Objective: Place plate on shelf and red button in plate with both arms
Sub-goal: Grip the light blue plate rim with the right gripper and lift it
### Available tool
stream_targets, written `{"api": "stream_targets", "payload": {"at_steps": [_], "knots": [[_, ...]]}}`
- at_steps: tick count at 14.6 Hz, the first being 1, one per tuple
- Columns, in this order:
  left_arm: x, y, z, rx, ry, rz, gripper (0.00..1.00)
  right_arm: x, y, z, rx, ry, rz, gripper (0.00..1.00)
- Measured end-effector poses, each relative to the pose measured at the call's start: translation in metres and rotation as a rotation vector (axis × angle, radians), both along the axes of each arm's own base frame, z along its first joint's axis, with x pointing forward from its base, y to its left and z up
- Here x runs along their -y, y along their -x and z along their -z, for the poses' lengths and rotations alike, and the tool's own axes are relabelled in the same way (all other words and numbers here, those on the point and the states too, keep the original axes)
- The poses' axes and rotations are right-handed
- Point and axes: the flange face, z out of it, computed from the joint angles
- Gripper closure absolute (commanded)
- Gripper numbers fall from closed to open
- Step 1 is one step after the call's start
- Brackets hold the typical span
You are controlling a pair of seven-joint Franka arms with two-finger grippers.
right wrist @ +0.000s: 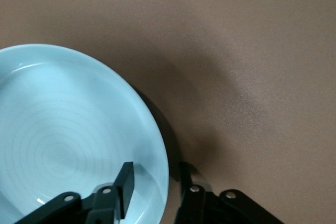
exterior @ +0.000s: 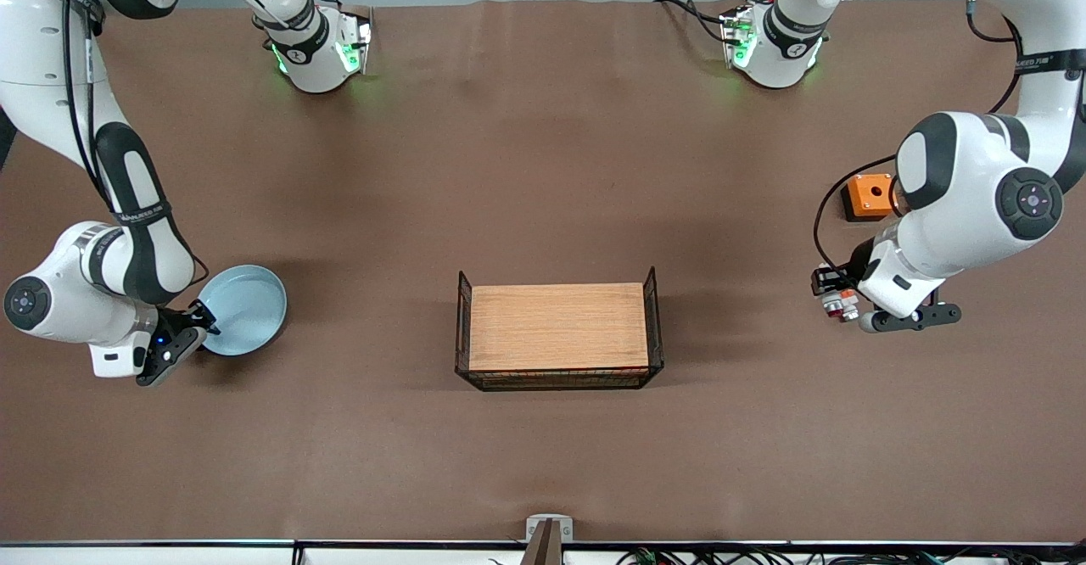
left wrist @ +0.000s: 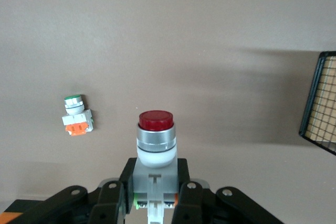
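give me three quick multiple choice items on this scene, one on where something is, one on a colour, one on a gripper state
1. Where does the wooden rack stand?
A. mid-table, between the two arms' ends
B. on top of the plate
C. against the robots' bases

2. What colour is the cap of the loose button lying on the table?
A. blue
B. green
C. yellow

3. What is the left gripper doing?
A. hanging open with nothing in it
B. pinching the plate's rim
C. shut on the red button

Answers:
1. A: the rack sits at the table's middle, with the plate toward the right arm's end and the orange box toward the left arm's end.
2. B: the left wrist view shows its green cap.
3. C: its fingers clamp the body of the red button; the right gripper has a finger on each side of the plate's rim.
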Motion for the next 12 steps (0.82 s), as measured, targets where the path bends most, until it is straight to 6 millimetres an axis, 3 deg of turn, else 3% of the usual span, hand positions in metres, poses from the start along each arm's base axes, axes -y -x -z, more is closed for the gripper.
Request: {"api": "stream_targets", "payload": {"at_steps": [2, 12], "knots": [[0.001, -0.001, -0.007, 0.012, 0.001, -0.002, 0.66, 0.0, 0.001, 0.001, 0.0, -0.006, -0.007, 1.0], [0.003, -0.001, -0.008, 0.014, 0.002, 0.001, 0.65, -0.003, 0.003, -0.014, -0.085, -0.03, 0.055, 1.0]]}}
